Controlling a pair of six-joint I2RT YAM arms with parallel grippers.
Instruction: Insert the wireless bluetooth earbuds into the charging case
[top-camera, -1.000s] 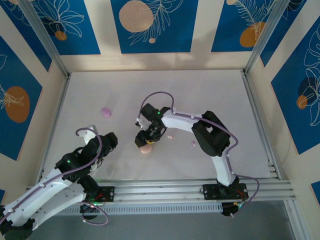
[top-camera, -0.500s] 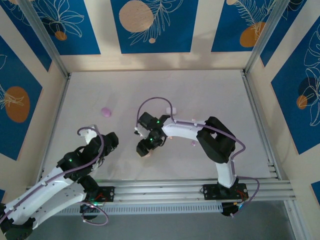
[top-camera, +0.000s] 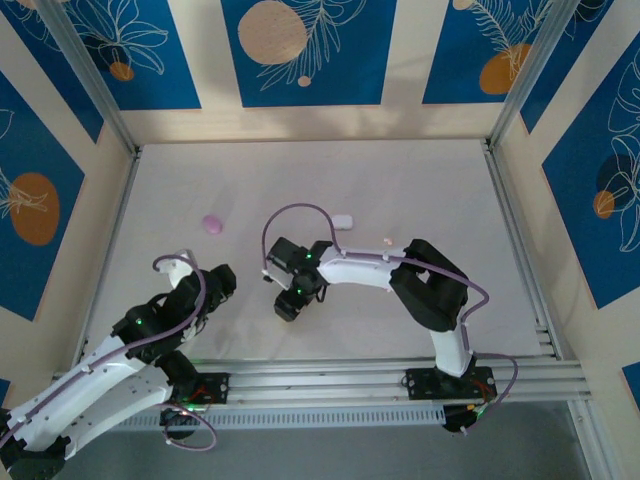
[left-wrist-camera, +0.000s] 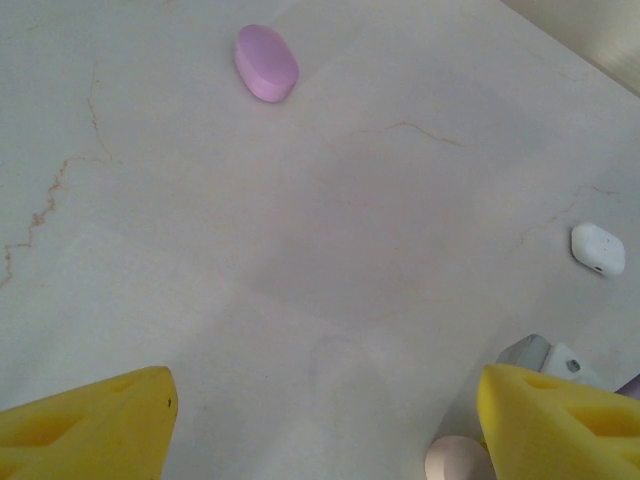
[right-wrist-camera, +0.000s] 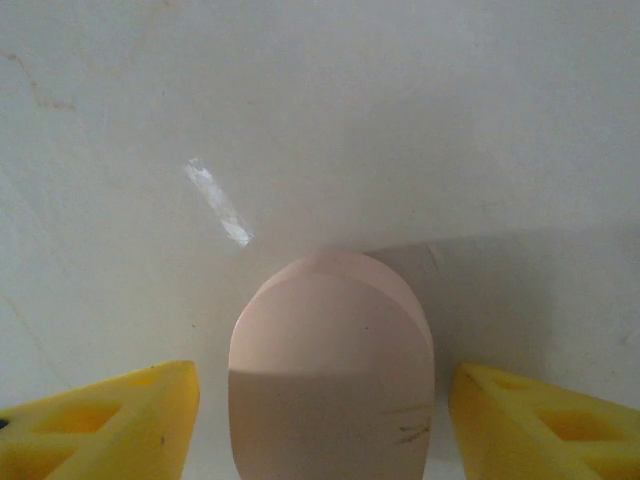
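A pale pink pebble-shaped charging case (right-wrist-camera: 330, 370) lies shut on the table, between the yellow fingers (right-wrist-camera: 100, 420) of my right gripper (right-wrist-camera: 322, 392). The gripper is open, with a gap on each side of the case. From above, the right gripper (top-camera: 286, 304) covers that case. My left gripper (top-camera: 218, 283) hovers open over bare table to the left, its fingertips (left-wrist-camera: 90, 420) wide apart, and the pink case (left-wrist-camera: 455, 460) peeks in by its right finger. One tiny pink earbud (top-camera: 388, 240) lies by the right arm's elbow. The other buds are hidden.
A lilac case (top-camera: 211, 224) lies at the back left, also seen as the lilac case (left-wrist-camera: 266, 62). A white case (top-camera: 343, 221) sits behind the right arm, also seen as the white case (left-wrist-camera: 598, 248). Aluminium frame rails border the table (top-camera: 450, 180).
The right gripper has swung toward the near left and come down over the pink case, covering it from above. The white case has come into view. The left arm has barely moved.
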